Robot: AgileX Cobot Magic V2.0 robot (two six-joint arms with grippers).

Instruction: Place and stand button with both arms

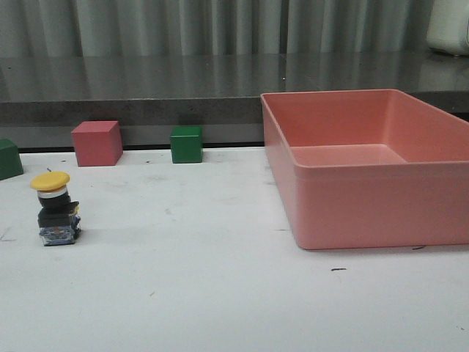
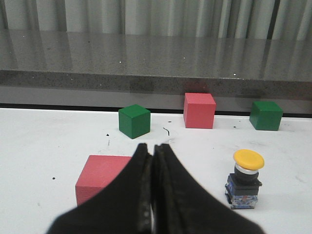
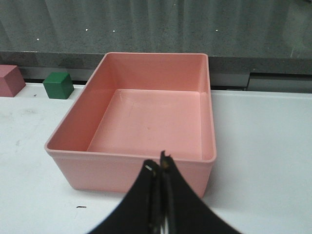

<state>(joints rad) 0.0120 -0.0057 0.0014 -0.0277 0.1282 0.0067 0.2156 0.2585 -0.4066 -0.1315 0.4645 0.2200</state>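
The button (image 1: 54,208) stood upright on the white counter (image 1: 220,293), yellow cap up and bluish base down, well to the left of the empty pink bin (image 1: 366,169) and in front of the red cube (image 1: 96,143) and green cube (image 1: 186,144). The left tool (image 2: 153,151) had its fingers pressed together on nothing, near the button but apart from it, and the right tool (image 3: 161,163) was likewise pinched together and empty, facing the bin. Judging by this, the standing looked done and little seemed left.
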